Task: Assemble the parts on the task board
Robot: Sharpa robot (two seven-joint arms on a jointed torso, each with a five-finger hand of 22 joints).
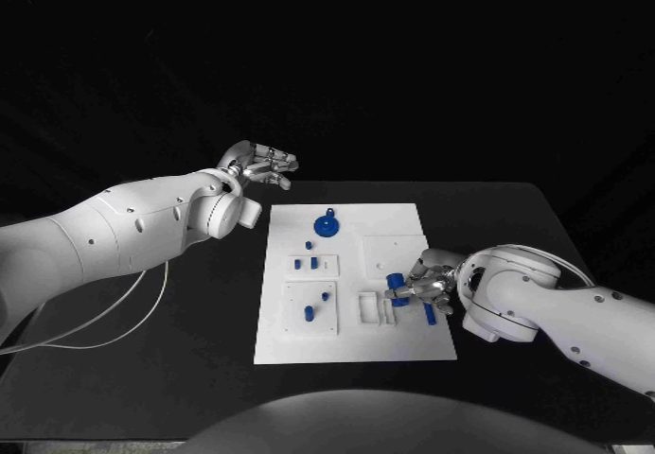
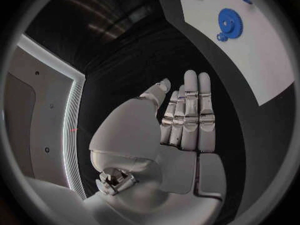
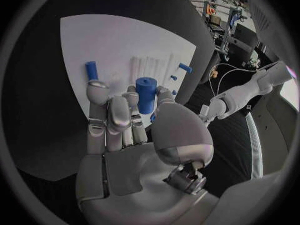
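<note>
The white task board (image 1: pixel 358 342) lies in the middle of the black table. My right hand (image 1: pixel 423 283) is over its right edge and pinches a blue cylinder (image 1: pixel 396 285) between thumb and fingers; the right wrist view shows the cylinder (image 3: pixel 146 94) in that hand (image 3: pixel 125 125). A blue peg (image 1: pixel 429 313) lies on the board beside the hand, seen also in the right wrist view as the peg (image 3: pixel 92 70). A blue gear (image 1: pixel 327 225) sits near the board's far edge. My left hand (image 1: pixel 259 166) hangs off the board's far left corner, fingers straight, holding nothing (image 2: pixel 186 117).
Several small blue pieces (image 1: pixel 311 255) sit in recesses on the board's left half, with more (image 1: pixel 317 307) nearer the front. White slots (image 1: pixel 371 308) lie at the board's middle. A white cable (image 1: pixel 123 307) trails on the table at the left.
</note>
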